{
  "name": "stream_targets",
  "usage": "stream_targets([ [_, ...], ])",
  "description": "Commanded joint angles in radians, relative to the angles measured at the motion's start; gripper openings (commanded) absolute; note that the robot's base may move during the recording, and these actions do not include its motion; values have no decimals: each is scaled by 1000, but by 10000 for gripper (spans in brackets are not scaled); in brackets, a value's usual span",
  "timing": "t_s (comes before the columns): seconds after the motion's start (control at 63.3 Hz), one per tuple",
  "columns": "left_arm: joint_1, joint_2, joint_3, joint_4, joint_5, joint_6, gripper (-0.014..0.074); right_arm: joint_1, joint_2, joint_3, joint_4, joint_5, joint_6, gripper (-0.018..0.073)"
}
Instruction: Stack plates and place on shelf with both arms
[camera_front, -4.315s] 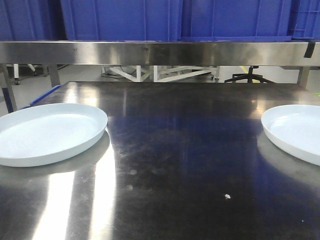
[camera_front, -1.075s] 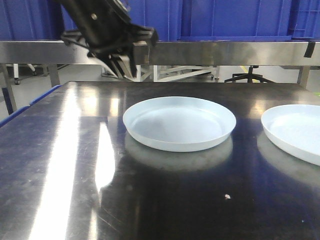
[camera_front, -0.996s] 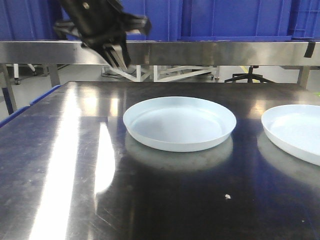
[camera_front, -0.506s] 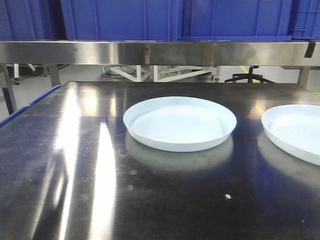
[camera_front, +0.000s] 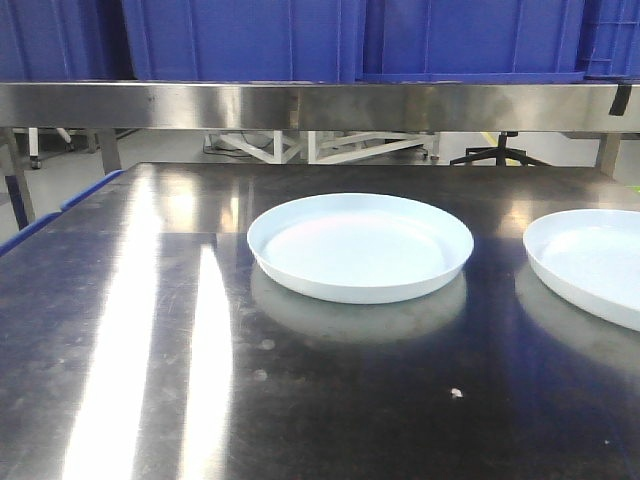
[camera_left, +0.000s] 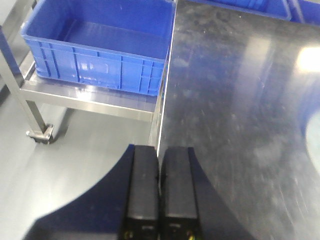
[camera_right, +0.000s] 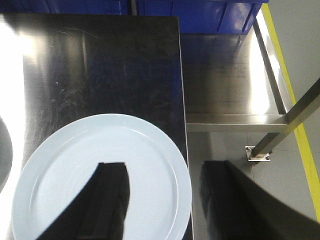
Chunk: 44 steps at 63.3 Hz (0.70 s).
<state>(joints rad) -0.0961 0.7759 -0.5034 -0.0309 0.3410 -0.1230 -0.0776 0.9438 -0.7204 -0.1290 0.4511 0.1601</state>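
The right claw (camera_right: 164, 172) has its two black fingers wide apart. One is over the pale bluish-white round shiny plate on the right (camera_right: 65, 165) and one is out past the edge of the dark shiny steel table (camera_right: 100, 60), so that plate's outer rim lies between them. The right arm is nearer to it. The other pale round plate (camera_front: 360, 245) sits mid-table. The left claw (camera_left: 160, 182) is squeezed together, far off at the table's left edge. How high the fingers hang over the plate I cannot tell.
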Motion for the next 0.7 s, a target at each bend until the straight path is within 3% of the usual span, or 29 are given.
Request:
stream_targets([
  [0.0,-1,-109,15,0,-98,-13,87,-2,-8,-37,-5,-68,-1,444],
  [0.253,-1,-244,53,91,-95,-13,87,-2,-8,-37,-5,-69,-1,444],
  [0.506,-1,-241,53,96,-73,-13,87,-2,-8,-37,-4,-66,-1,434],
  [0.569,-1,-241,53,86,-71,-13,87,-2,-8,-37,-4,-60,-1,366],
  [0.68,-1,-241,53,85,-71,-13,87,-2,-8,-37,-4,-27,-1,160],
])
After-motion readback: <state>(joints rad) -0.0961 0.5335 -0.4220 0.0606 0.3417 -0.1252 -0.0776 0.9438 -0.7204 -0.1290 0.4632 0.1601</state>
